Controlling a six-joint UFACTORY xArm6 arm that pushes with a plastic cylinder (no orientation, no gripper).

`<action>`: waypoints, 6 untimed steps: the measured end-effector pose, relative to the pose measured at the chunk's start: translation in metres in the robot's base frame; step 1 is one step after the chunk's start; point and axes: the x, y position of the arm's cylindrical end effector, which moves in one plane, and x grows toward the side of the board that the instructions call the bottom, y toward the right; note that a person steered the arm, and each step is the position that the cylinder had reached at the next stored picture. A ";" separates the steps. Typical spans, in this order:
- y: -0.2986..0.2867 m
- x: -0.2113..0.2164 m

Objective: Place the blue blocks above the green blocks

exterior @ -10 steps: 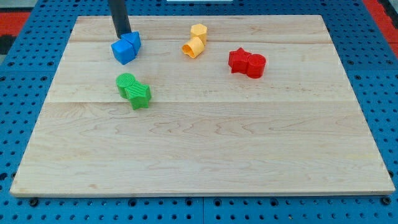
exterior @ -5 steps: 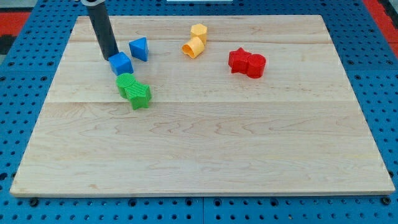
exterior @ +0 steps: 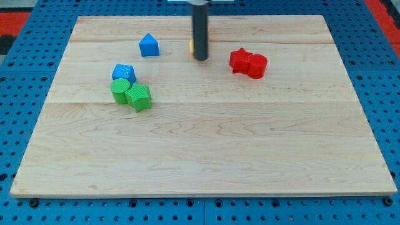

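Observation:
A blue cube (exterior: 124, 72) sits touching the top of a green cylinder (exterior: 120, 90), which touches a green star-shaped block (exterior: 139, 97) on its right. A second blue block, house-shaped (exterior: 149, 45), stands apart higher up near the board's top. My tip (exterior: 200, 58) is at the view's top centre, well to the right of both blue blocks. The rod hides most of the yellow blocks behind it.
Two red blocks (exterior: 248, 63) lie joined to the right of my tip. A sliver of yellow block (exterior: 191, 45) shows at the rod's left edge. The wooden board (exterior: 206, 156) lies on a blue pegboard.
My tip has swung from beside the blue cube to the top centre, right over the yellow blocks. The blue cube now presses on the green cylinder, which shifted left; the other blue block moved slightly right.

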 end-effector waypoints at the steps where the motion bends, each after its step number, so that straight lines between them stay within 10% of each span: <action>1: -0.046 -0.040; 6: -0.128 -0.018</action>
